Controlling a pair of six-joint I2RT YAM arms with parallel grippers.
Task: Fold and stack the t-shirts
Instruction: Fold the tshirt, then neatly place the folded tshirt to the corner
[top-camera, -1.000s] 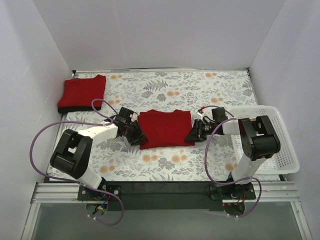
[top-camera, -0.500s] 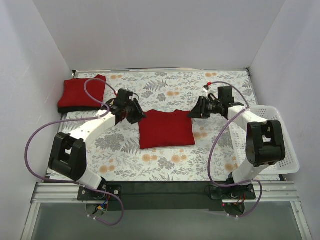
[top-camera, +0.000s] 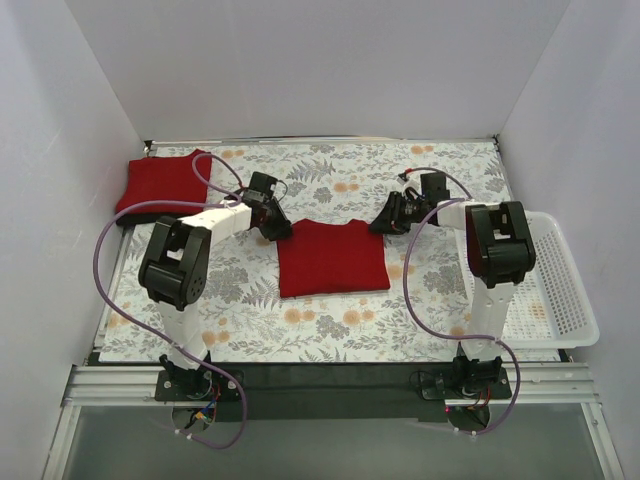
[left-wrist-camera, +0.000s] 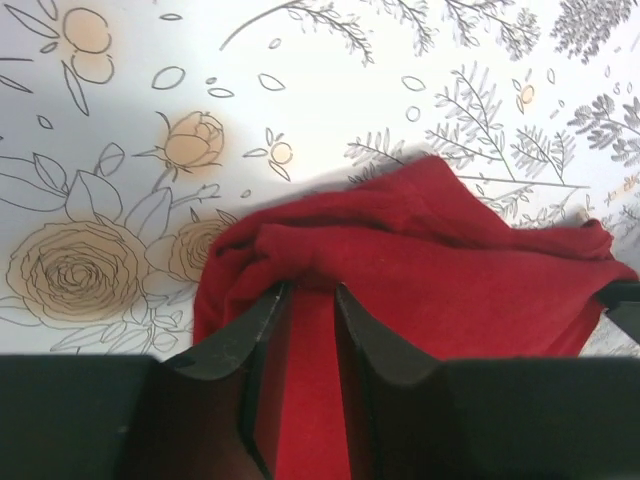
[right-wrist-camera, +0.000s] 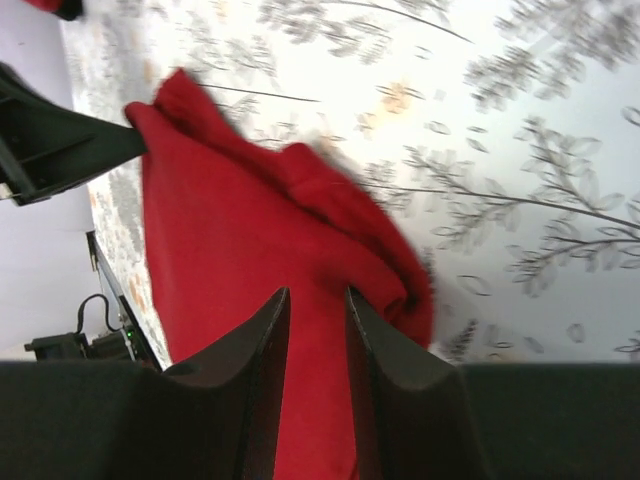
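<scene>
A red t-shirt, folded into a rectangle, lies in the middle of the floral table. My left gripper is at its far left corner and my right gripper at its far right corner. In the left wrist view the gripper has narrow jaws part open over bunched red cloth. In the right wrist view the gripper is likewise part open over the red shirt near its folded edge. A second folded red shirt lies at the far left.
A white plastic basket stands at the right edge of the table. White walls enclose the back and sides. The purple cables loop over the table by each arm. The left arm's fingers show in the right wrist view.
Both grippers moved from the shirt's near side edges up and away, then came down onto its far corners. The shirt's outline looks unchanged.
</scene>
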